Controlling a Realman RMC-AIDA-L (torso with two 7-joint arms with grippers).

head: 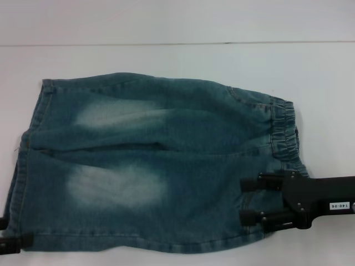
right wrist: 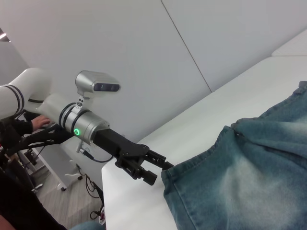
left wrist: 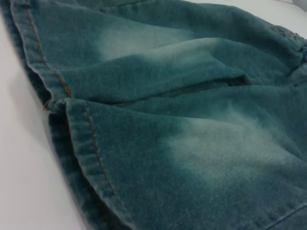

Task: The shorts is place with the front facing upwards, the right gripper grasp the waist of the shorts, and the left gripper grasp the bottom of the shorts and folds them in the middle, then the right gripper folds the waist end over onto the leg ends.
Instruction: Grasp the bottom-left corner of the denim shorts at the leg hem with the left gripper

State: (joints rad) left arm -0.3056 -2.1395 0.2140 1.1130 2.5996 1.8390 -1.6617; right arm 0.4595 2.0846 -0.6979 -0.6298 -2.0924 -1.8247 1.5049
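Note:
The shorts (head: 166,166) lie flat on the white table (head: 166,61), front up. The waist of the shorts (head: 285,130) is at the right and the bottom of the shorts (head: 22,166) at the left. My right gripper (head: 248,200) hovers over the near waist-side corner, open, with denim showing between its black fingers (head: 250,183). My left gripper (head: 8,233) sits at the near corner of the leg hems. The right wrist view shows this left gripper (right wrist: 160,171) open, one finger touching the hem (right wrist: 192,163). In the left wrist view the legs (left wrist: 76,139) fill the picture close up.
The table's far edge (head: 177,43) runs behind the shorts. In the right wrist view, the floor, cables and a stand (right wrist: 67,179) show beyond the table's left side.

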